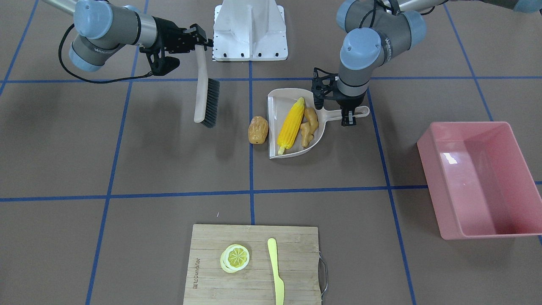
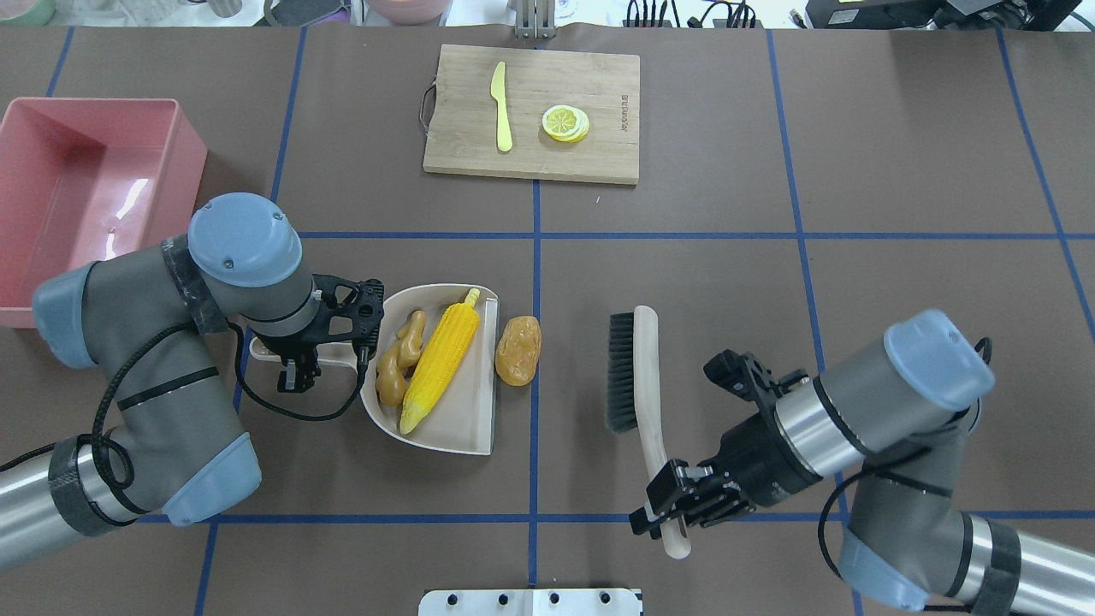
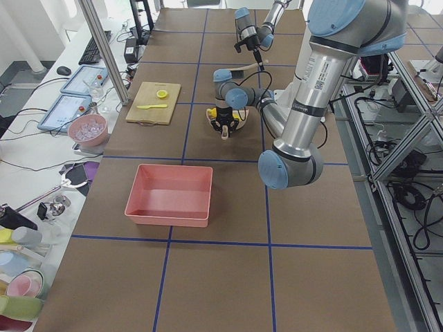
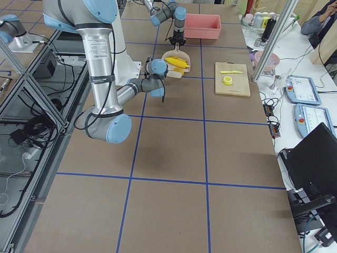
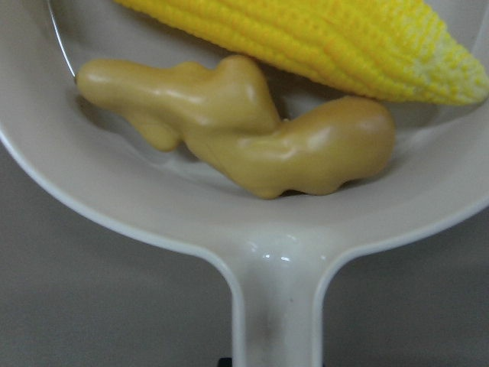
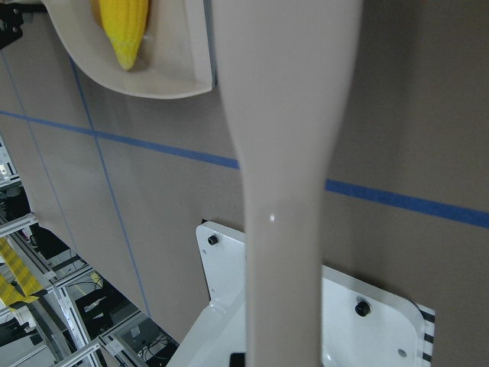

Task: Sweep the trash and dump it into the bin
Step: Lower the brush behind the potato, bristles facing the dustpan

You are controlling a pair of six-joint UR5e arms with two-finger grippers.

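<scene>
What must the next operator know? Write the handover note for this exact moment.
Left gripper: shut on the dustpan handle.
Right gripper: shut on the brush handle.
Corn cob and ginger root lie in the dustpan. The potato sits on the table just outside its open edge. None of them is in the bin yet.
Left to do: sweep in the potato, then dump the dustpan into the bin.

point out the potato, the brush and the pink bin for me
potato (image 2: 517,351): overhead exterior view, middle of its brown body
brush (image 2: 621,372): overhead exterior view, on the dark bristles
pink bin (image 2: 77,171): overhead exterior view, bare floor inside the tub
</scene>
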